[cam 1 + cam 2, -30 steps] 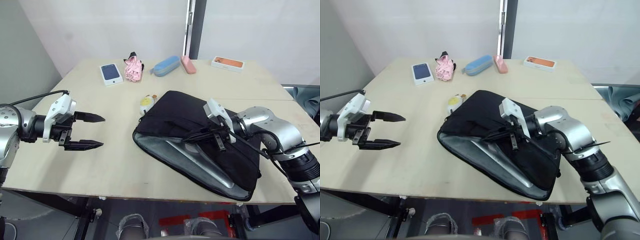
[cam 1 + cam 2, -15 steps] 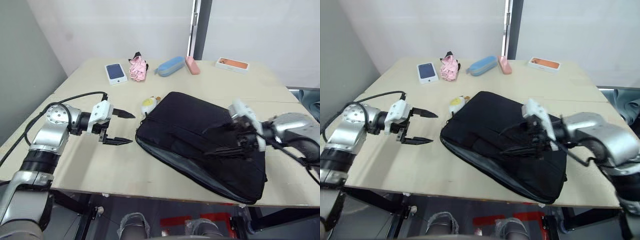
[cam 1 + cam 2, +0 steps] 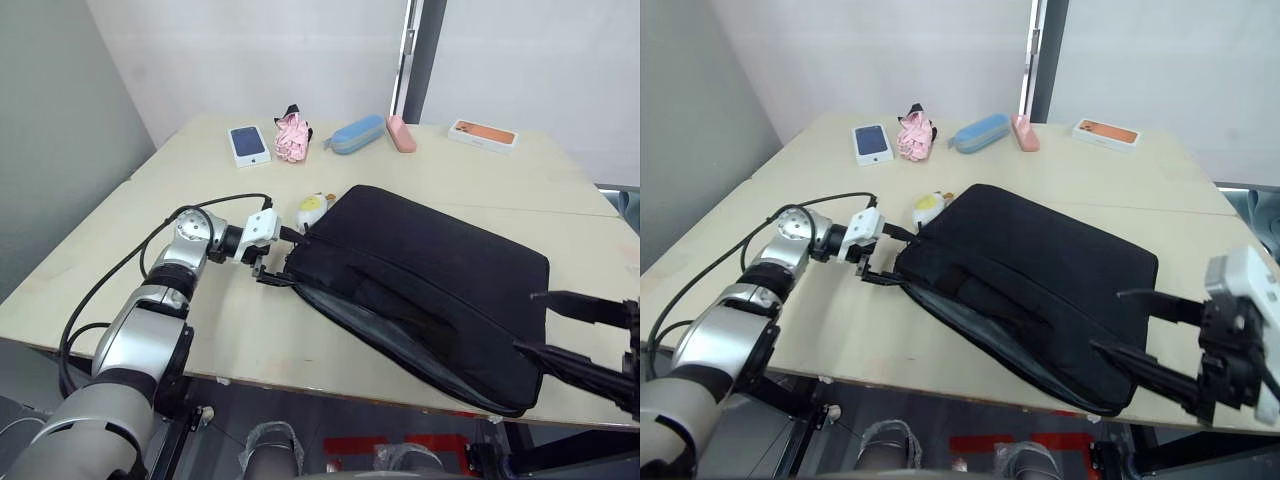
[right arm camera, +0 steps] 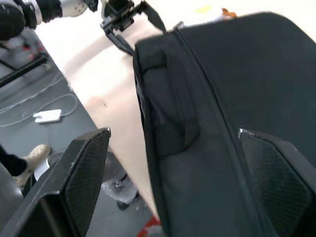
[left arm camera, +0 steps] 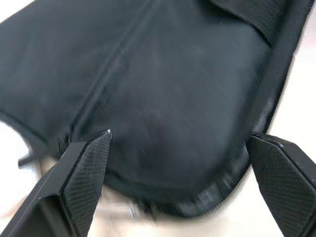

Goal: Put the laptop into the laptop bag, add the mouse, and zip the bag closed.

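Reaching wide-open fingers around the laptop bag [image 3: 430, 280] corner, the left gripper [image 3: 275, 255] is getting ready to zip; the right gripper [image 3: 1135, 325] is moving, open and empty.

Pale wooden table [image 3: 150, 290]. Laptop bag [image 3: 440, 285] lies centre, plush duck [image 3: 313, 208] touching its 10 o'clock corner. Along 12 o'clock edge: phone box [image 3: 248, 144], pink cloth [image 3: 293, 136], blue case [image 3: 358, 134], pink case [image 3: 401, 133], orange box [image 3: 483, 133].

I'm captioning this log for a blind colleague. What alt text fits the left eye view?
A black laptop bag lies on a pale table, with the open left gripper at its near-left corner beside a white plush duck. The open right gripper hangs off its right end.
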